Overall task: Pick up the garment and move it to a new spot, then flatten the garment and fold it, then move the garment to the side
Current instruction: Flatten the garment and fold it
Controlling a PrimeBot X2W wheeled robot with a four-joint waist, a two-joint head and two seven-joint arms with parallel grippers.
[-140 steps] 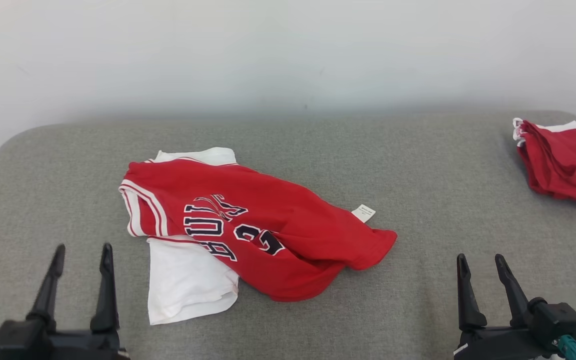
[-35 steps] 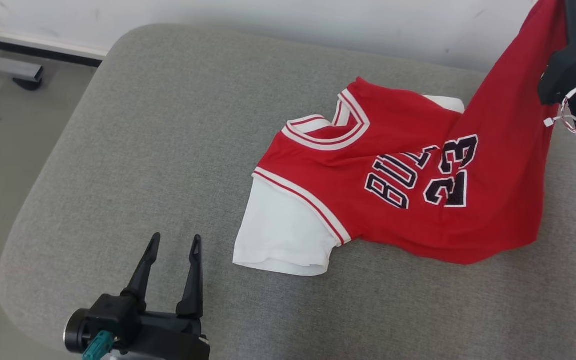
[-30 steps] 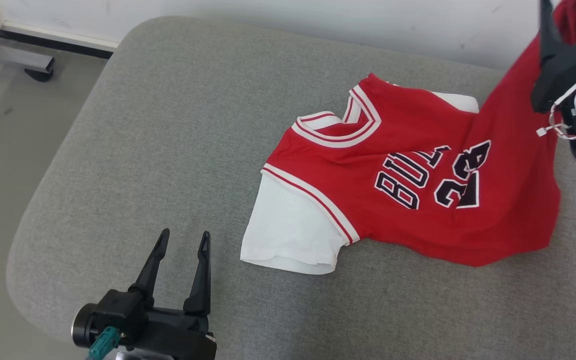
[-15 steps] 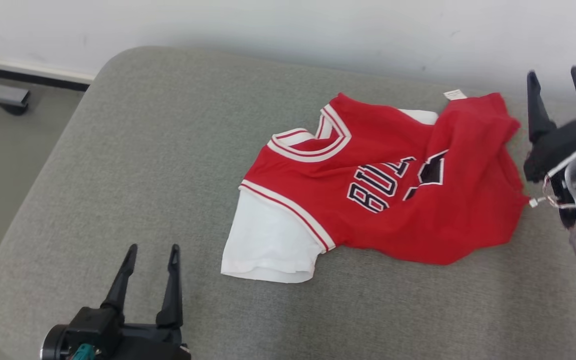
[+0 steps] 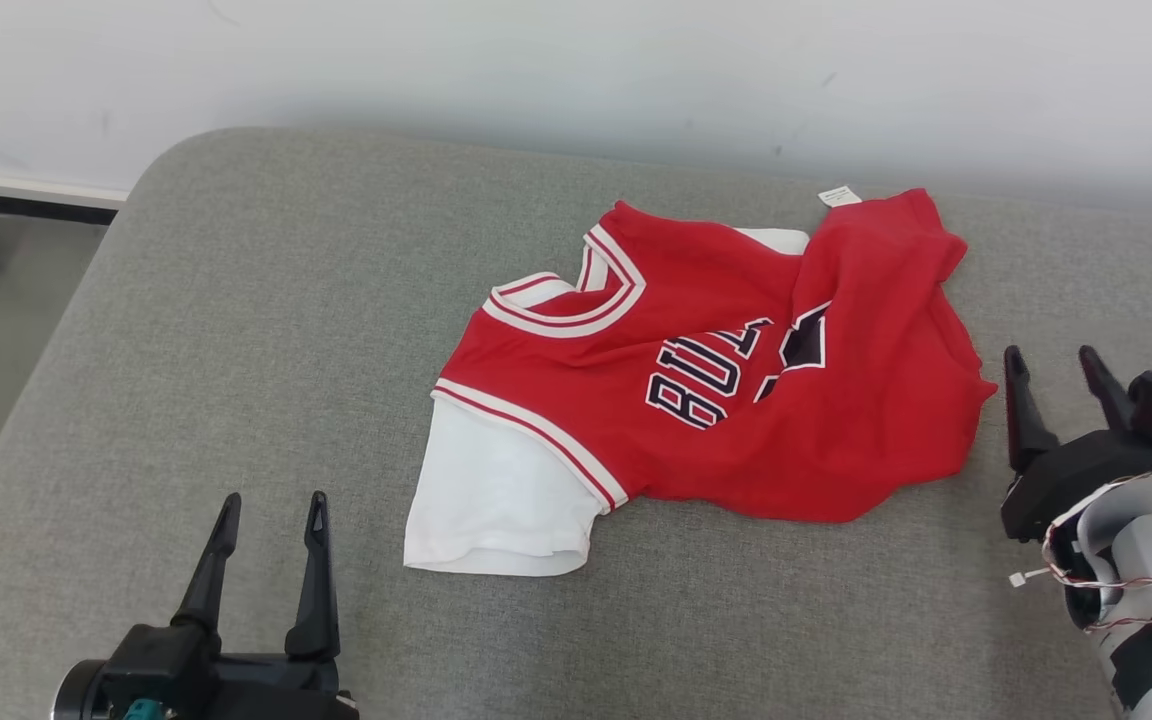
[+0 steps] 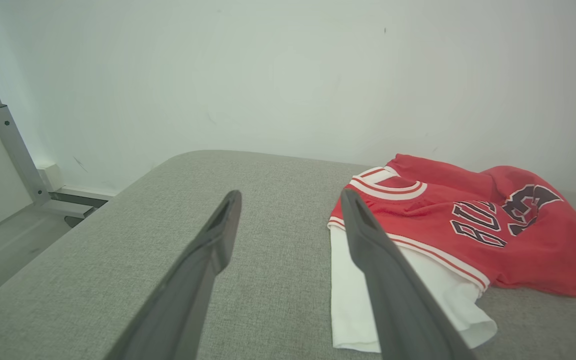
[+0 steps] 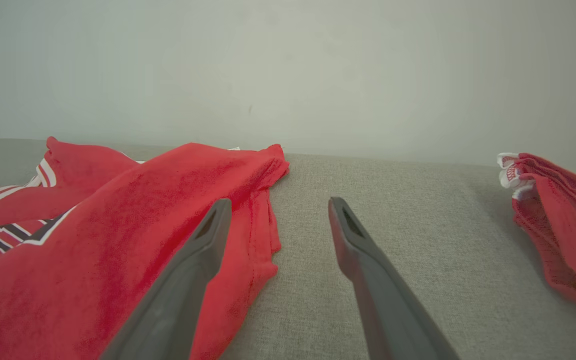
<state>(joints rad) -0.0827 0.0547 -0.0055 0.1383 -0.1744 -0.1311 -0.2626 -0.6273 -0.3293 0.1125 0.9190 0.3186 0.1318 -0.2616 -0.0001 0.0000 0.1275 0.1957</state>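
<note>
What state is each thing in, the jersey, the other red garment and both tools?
Red and white basketball jersey: lying on the grey fabric cushion, rumpled, hem folded over the number.
Second red and white garment: bunched in a heap, apart from the jersey.
Left tool: open, empty.
Right tool: open, empty, beside the jersey's hem.

Rumpled red-and-white jersey (image 5: 716, 440), front up, hem side doubled over, on grey cushion (image 5: 236, 350)

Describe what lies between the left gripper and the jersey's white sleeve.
Only bare grey cushion: in the head view, the open left gripper stands apart from the white sleeve.
</note>
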